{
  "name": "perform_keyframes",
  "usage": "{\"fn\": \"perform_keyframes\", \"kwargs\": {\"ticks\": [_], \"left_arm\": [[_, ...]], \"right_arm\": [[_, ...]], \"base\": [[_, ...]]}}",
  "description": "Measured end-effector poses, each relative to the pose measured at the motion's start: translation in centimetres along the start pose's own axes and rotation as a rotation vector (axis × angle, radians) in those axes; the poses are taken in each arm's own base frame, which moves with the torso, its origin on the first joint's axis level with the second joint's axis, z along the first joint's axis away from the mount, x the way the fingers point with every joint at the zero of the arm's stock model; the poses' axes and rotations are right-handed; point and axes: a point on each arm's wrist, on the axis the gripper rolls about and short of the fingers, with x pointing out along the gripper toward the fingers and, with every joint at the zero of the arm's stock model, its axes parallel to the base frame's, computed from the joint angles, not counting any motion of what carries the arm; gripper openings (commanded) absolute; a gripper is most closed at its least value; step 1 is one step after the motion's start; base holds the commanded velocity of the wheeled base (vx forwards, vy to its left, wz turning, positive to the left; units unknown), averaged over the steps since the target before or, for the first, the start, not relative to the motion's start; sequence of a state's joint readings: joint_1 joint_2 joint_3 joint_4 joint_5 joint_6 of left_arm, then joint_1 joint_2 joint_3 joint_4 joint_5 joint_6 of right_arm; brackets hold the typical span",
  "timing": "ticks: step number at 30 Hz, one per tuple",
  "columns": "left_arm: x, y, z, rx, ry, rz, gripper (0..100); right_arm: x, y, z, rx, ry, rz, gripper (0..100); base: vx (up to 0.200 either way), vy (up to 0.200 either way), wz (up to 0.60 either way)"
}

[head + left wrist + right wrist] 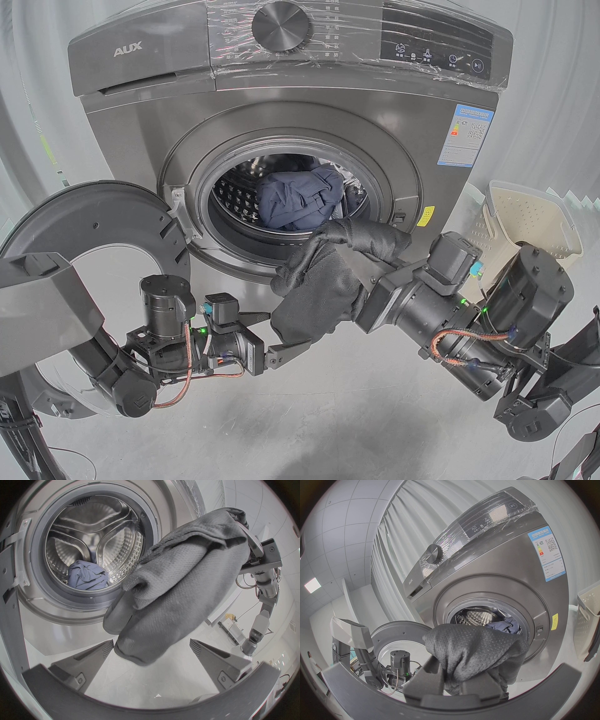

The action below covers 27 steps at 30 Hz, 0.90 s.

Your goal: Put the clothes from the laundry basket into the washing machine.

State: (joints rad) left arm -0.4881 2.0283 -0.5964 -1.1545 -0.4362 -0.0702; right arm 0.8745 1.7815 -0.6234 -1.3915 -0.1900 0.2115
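right claw (456,675) high, tight on dark garment (319,287); left claw (281,334) low beneath, wide open

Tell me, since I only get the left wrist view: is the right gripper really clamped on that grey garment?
Observer: Yes; in the right wrist view the right gripper is shut on the grey garment, with cloth bunched in its grip.
Operator: Where is the laundry basket?
Observer: The laundry basket stands beside the washing machine, on the robot's right.
Operator: And the door?
Observer: The door is swung wide open to the robot's left.
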Motion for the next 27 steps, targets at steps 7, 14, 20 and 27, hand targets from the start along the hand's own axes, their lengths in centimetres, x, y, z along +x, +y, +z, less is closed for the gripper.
{"fn": "perform_keyframes", "kwargs": {"ticks": [7,14,20,27], "left_arm": [[0.0,0.9,-0.1,0.012,-0.007,0.045,100],[0.1,1.0,0.3,0.035,-0.051,0.047,100],[0.6,0.1,0.4,0.055,-0.068,0.005,100],[1.2,-0.6,0.1,0.076,-0.094,-0.027,100]], "right_arm": [[-0.1,0.0,-0.1,-0.001,0.005,0.000,0],[-0.1,0.0,-0.1,-0.001,0.007,-0.001,0],[-0.1,-0.1,-0.2,-0.001,0.007,-0.003,0],[0.0,-0.2,-0.3,-0.003,0.010,-0.008,0]], "base": [[0.000,0.000,0.00],[0.000,0.000,0.00],[0.000,0.000,0.00],[0.000,0.000,0.00]]}}
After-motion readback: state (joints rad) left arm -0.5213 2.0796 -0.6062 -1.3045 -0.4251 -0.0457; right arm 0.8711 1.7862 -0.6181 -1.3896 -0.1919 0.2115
